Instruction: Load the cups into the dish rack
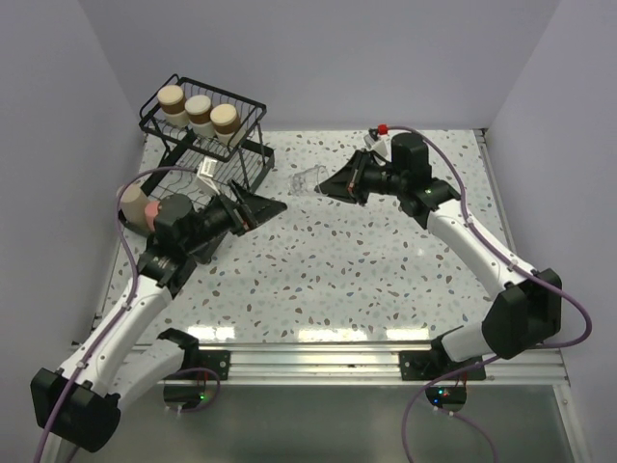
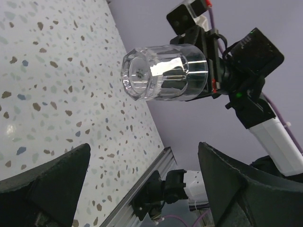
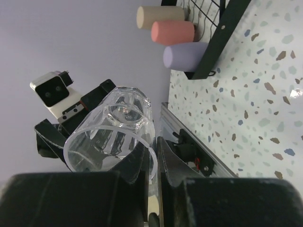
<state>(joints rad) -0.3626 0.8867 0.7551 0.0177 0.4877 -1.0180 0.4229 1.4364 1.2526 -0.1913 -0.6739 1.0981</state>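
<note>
My right gripper [image 1: 333, 183] is shut on the rim wall of the clear glass cup [image 1: 307, 181] and holds it sideways above the table, base toward the left arm. One finger is inside the glass [image 3: 111, 137] and one outside. My left gripper [image 1: 262, 206] is open and empty, a short way from the glass base. In the left wrist view the glass [image 2: 163, 72] hangs well beyond its wide-apart fingers. The black wire dish rack [image 1: 246, 101] stands at the back left with three cups [image 1: 199, 106] in its upper basket. Tan [image 3: 161, 16], pink [image 3: 173, 32] and lavender [image 3: 187, 54] cups are at its lower tier.
The speckled table [image 1: 366, 270] is walled at the back and both sides. An aluminium rail [image 1: 318, 359] runs along the near edge by the arm bases. The left arm covers much of the rack's lower tier; only the tan and pink cups show there.
</note>
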